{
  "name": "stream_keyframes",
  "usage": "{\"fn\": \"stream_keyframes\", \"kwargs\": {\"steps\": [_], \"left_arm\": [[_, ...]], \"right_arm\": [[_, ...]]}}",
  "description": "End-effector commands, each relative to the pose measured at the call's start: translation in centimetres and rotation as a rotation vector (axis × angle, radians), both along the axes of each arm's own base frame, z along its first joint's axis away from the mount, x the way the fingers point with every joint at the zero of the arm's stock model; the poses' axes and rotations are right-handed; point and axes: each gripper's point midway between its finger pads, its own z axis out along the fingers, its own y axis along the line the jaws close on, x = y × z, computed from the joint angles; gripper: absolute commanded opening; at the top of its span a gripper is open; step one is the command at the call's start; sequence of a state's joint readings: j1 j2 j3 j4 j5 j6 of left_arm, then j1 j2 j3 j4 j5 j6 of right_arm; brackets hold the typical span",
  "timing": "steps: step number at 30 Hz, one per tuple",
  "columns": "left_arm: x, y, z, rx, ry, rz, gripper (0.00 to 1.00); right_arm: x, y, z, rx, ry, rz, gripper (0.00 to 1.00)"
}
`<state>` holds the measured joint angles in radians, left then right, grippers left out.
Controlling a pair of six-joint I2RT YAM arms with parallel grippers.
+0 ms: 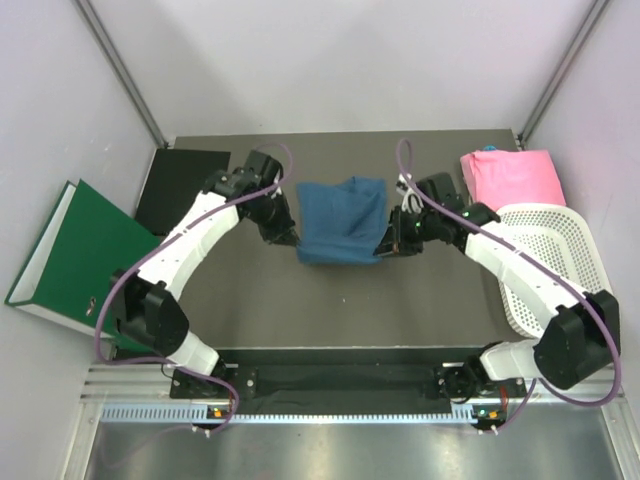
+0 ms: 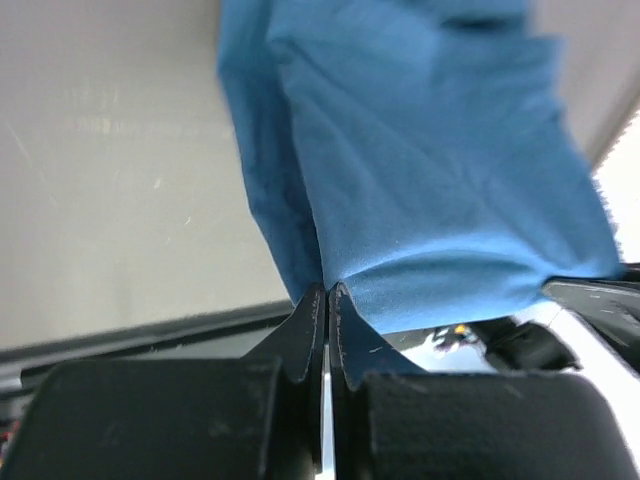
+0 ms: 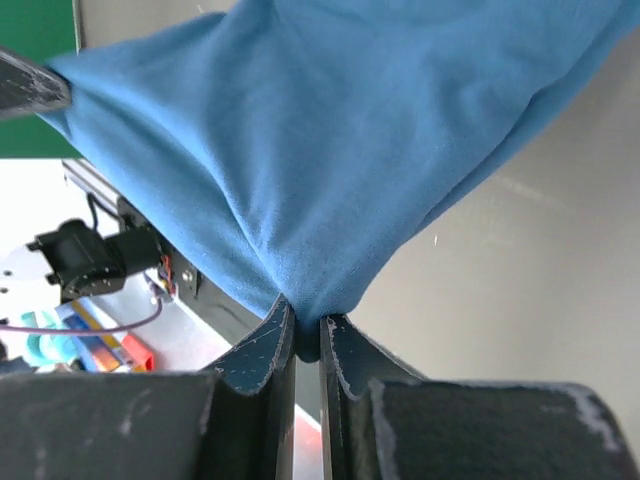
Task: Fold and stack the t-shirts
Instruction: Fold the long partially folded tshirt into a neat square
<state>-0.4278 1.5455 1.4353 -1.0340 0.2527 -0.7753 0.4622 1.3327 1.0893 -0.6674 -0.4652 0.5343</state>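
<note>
The dark teal-blue t-shirt [image 1: 340, 220] hangs stretched between my two grippers above the middle of the table. My left gripper [image 1: 290, 243] is shut on its lower left corner; in the left wrist view the cloth [image 2: 420, 170] is pinched between the closed jaws of the left gripper [image 2: 327, 290]. My right gripper [image 1: 385, 245] is shut on its lower right corner; the right wrist view shows the cloth [image 3: 330, 140] bunched between the jaws of the right gripper [image 3: 305, 330]. The bright pink t-shirt [image 1: 510, 177] lies folded at the back right of the table.
A white mesh basket [image 1: 550, 260] stands at the right edge, just in front of the pink shirt. A green binder [image 1: 75, 255] leans off the left side, beside a black flat sheet [image 1: 180, 185]. The dark table [image 1: 350, 310] runs to the arm bases.
</note>
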Motion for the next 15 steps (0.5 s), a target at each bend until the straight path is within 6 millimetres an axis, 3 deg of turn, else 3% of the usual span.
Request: {"fn": "stream_keyframes", "kwargs": {"steps": [1,2,5,14,15], "left_arm": [[2.6,1.4,3.2,0.081,-0.104,0.026,0.0],[4.0,0.9,4.6,0.065,-0.16,0.022,0.0],[6.7,0.2,5.1,0.063,-0.211,0.012,0.0],[15.5,-1.6,4.1,0.022,-0.364,0.015,0.0],[16.3,-1.7,3.2,0.028,-0.355,0.012,0.0]], "right_arm": [[2.7,-0.8,2.4,-0.065,-0.11,0.013,0.08],[3.6,-0.7,2.6,-0.069,-0.133,0.009,0.07],[6.1,-0.3,2.4,-0.08,-0.179,0.019,0.08],[15.0,-0.1,0.6,-0.1,-0.294,-0.015,0.09],[16.2,0.1,0.3,-0.105,-0.3,-0.01,0.09]]}}
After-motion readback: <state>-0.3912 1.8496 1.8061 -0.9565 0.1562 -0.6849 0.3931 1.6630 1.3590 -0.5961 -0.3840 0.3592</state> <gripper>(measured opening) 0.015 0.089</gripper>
